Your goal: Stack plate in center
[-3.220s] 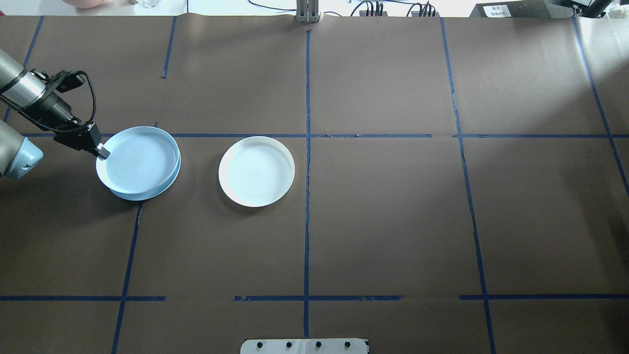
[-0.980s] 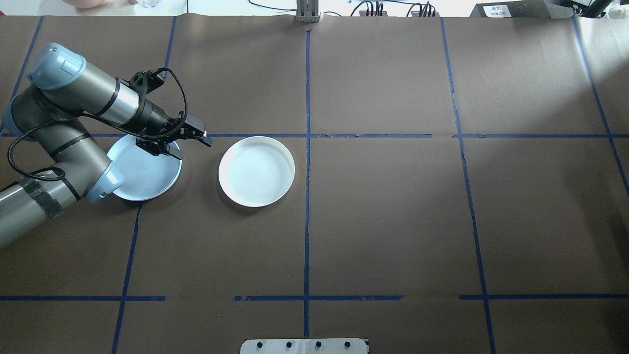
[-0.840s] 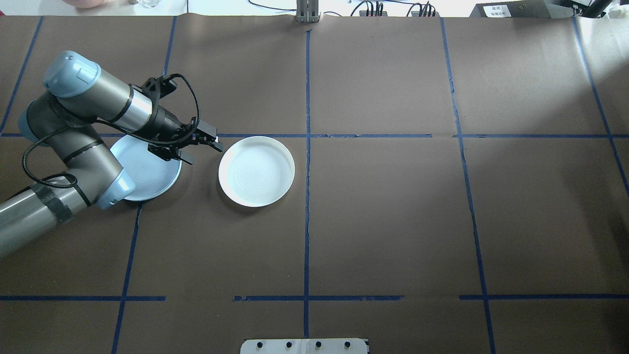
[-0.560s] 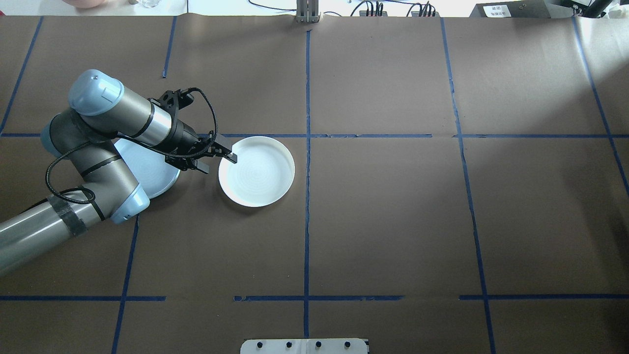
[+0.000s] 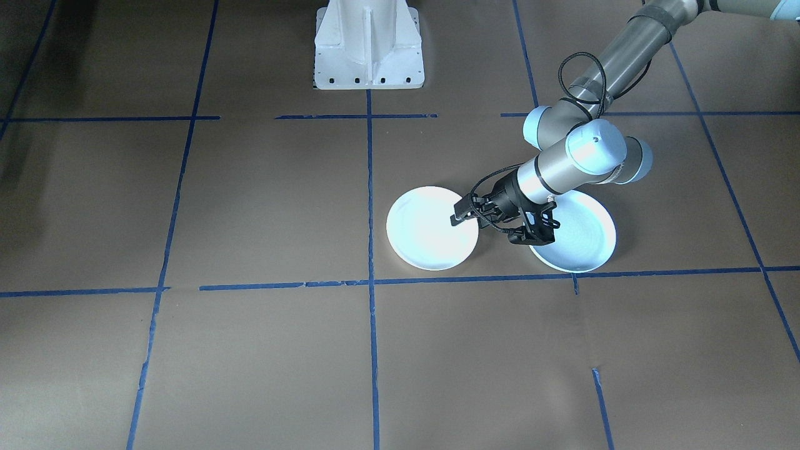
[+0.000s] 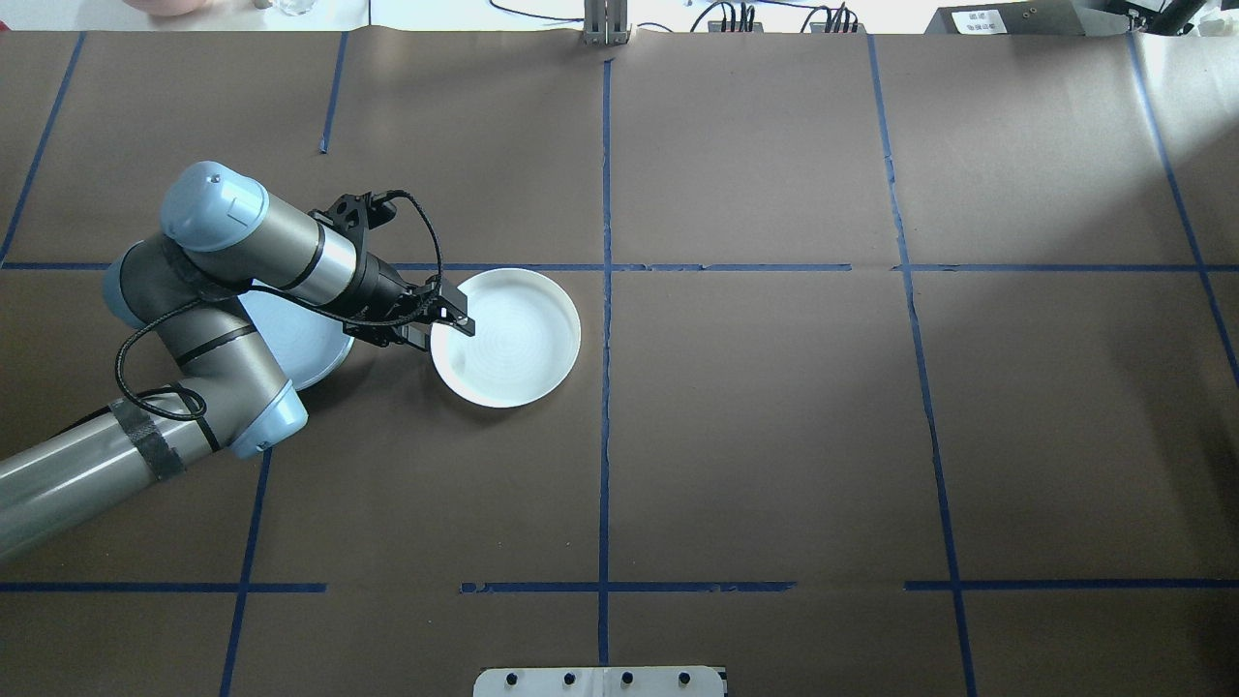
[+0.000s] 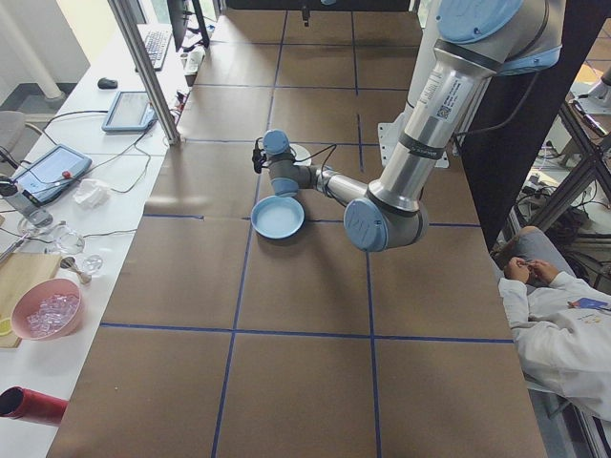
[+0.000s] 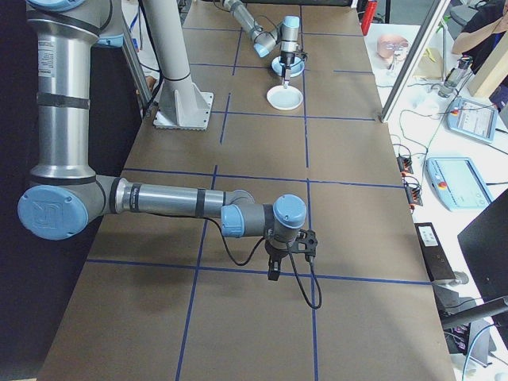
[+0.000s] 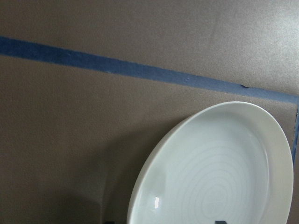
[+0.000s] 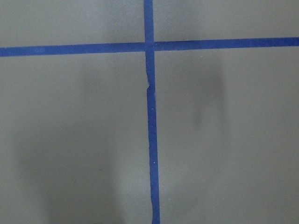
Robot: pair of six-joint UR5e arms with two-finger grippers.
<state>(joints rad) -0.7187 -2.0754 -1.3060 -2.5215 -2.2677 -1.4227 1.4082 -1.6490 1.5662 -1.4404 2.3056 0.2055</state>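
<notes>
I see my left gripper (image 6: 463, 322), jaws wide open and empty, over the white plate's (image 6: 518, 339) near rim.

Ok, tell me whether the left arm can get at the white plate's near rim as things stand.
Probably yes. The left gripper already sits at the rim of the white plate, on the side facing the pale blue plate. Nothing lies between them; only bare table surrounds the plate.
</notes>
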